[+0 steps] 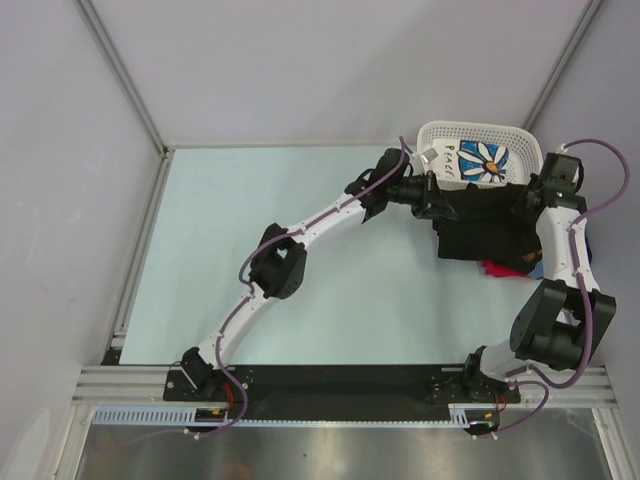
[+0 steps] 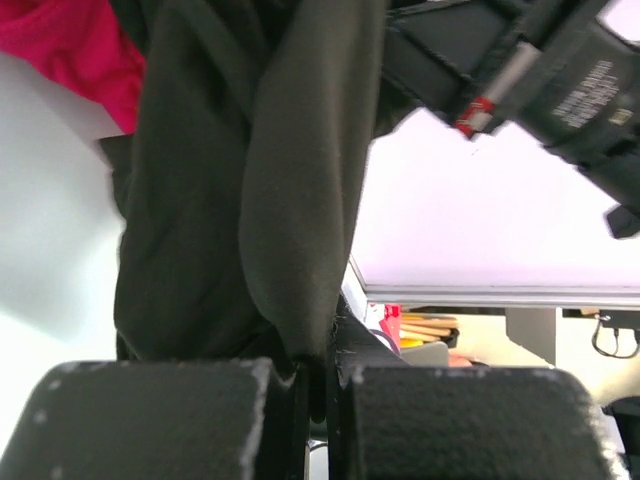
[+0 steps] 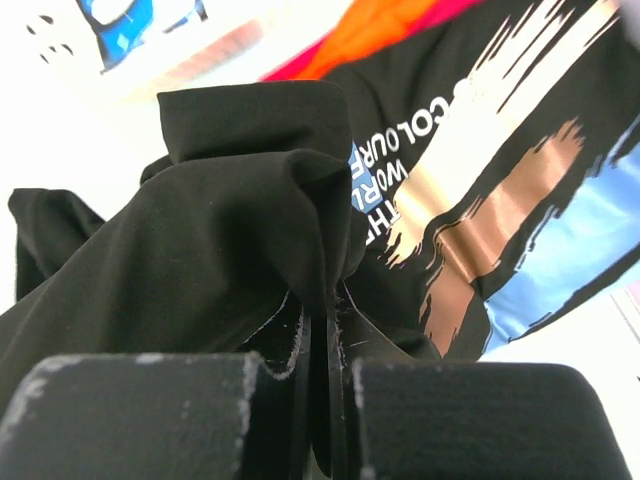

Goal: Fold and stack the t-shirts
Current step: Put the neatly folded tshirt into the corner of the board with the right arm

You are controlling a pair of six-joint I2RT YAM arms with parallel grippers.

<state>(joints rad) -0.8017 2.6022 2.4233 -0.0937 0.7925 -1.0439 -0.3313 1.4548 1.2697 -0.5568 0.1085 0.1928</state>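
My left jaws are pinched shut on a hanging fold of the black t-shirt [image 1: 478, 225], and the cloth rises straight out from between them. My right jaws are clamped on another gathered edge of the same dark cloth, so the shirt hangs stretched between the two pairs, lifted off the table [image 1: 220, 200].

Just beyond my right jaws lies a black panel printed with tan, white and light-blue brush strokes [image 3: 500, 190]. I cannot tell whether it is the front of the shirt I hold or a second one under it. Past my left jaws, off to one side, a red t-shirt [image 2: 70, 50] lies crumpled beneath the black one. On the far side of both jaws stands the white lattice basket [image 1: 480, 126], with the daisy-print t-shirt [image 1: 487, 160] inside it.

I judge the job to be at an early stage. Only the daisy-print shirt is neatly folded, and no stack shows anywhere. The black shirt is only gripped and spread, not yet laid flat. It has to be folded first. After that the red shirt has to be folded and stacked on it, and the daisy one stacked too.
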